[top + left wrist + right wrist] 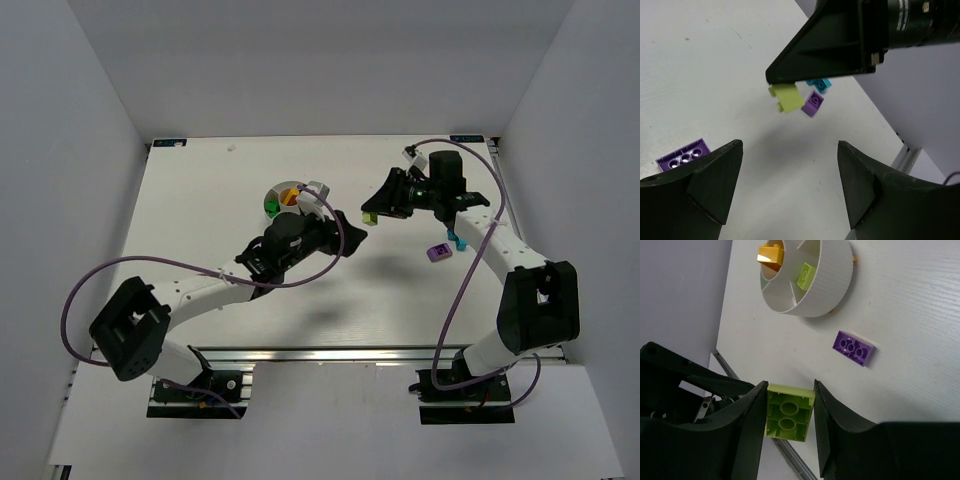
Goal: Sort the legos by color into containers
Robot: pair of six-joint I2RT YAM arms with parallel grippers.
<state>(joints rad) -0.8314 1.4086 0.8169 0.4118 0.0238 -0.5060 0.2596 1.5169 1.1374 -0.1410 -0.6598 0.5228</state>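
Observation:
My right gripper (789, 390) is shut on a lime green lego (788, 412), underside towards its camera, held above the table. In the top view this lego (369, 215) hangs at the right gripper's (374, 210) tip, just right of my left gripper (350, 230). The left gripper (789, 145) is open and holds nothing, and it faces the lime lego (787, 97). The round white dish (832, 287) holds a yellow lego (771, 254) and a lime one (804, 276) in separate containers. A long purple lego (853, 348) lies on the table beside the dish.
A small purple lego (438, 252) and a cyan one (455, 240) lie under the right arm. The dish (275, 188) sits left of centre with green, yellow and orange pieces in it. The left arm crosses the table just below the dish. White walls surround the table.

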